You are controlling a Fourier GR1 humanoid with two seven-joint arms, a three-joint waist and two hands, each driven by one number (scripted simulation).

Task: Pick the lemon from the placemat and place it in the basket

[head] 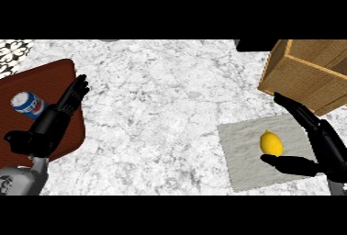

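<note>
A yellow lemon (271, 142) lies on the light grey placemat (244, 151) at the right of the marble counter. My right hand (318, 137) is open around it: the fingers stretch straight past its right side and the thumb sits just below it, with the lemon in the gap between them and no curl round it. The wicker basket (308, 75) stands at the upper right, just beyond the fingertips. My left hand (51, 121) rests open at the left, fingers pointing up over a brown board.
A brown board (41, 82) lies at the left with a blue and white can (27, 105) on it, right beside my left hand. A patterned tile (13, 55) shows at the top left corner.
</note>
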